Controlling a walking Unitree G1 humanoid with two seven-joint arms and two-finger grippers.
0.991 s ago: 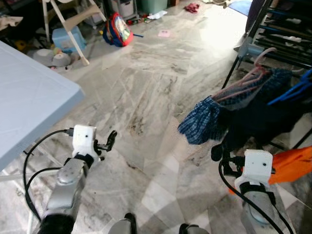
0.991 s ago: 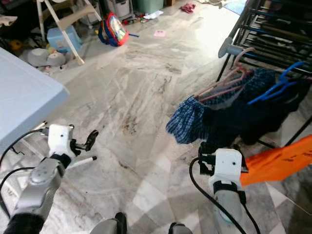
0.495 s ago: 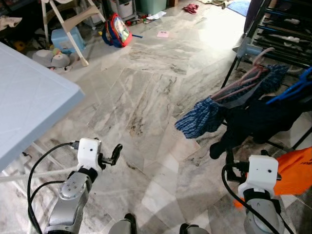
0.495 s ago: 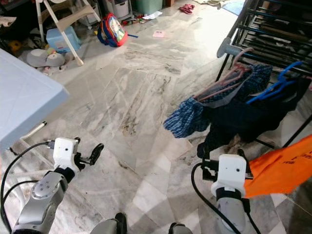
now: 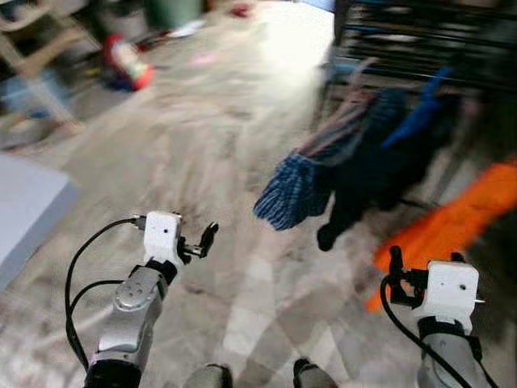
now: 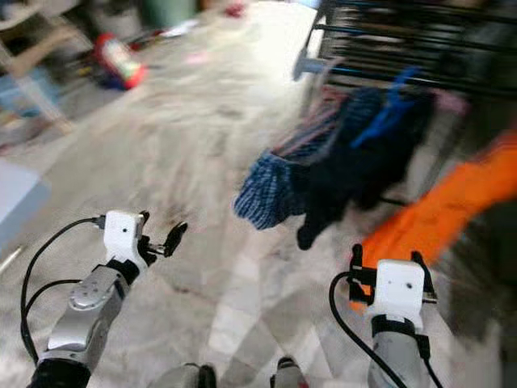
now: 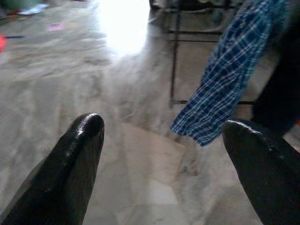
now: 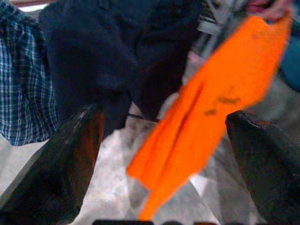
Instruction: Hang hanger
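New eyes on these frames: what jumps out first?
The bright orange garment hanging low at the robot's right, in front of the open right gripper. Next to it, a blue plaid cloth and dark clothes droop from the black drying rack. The open left gripper hangs over grey marble floor.

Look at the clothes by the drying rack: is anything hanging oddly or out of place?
The blue plaid garment and a dark garment hang bunched and lopsided off the drying rack, dangling low toward the floor. An orange garment slants down beside them. Both hands are open and hold nothing.
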